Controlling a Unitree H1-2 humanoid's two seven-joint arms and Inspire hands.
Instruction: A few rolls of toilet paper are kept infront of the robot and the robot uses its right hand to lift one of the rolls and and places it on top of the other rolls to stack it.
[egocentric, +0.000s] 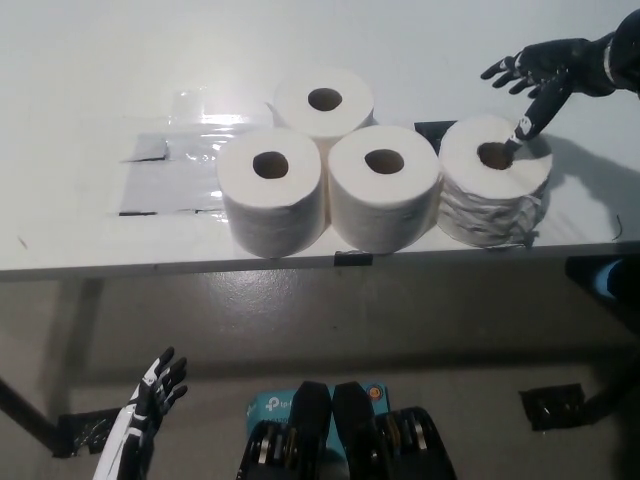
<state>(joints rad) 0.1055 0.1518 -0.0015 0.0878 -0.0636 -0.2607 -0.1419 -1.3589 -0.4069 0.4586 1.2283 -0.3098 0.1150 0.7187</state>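
**Head view: black hand over the rightmost roll**

Four toilet paper rolls stand upright on the white table (80, 60): a back roll (323, 101), a left roll (271, 187), a middle roll (385, 184) and a wrinkled right roll (495, 178). The right hand (541, 74) hovers with fingers spread, one fingertip (520, 133) at that roll's core hole. The left hand (150, 400) hangs below the table, fingers apart. A teal box (268, 407) on the floor reads "tp-link".

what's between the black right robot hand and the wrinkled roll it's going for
Nothing visible. The black right robot hand hovers over the wrinkled white toilet paper roll at the row's right end, one finger reaching down at the rim of its core hole.
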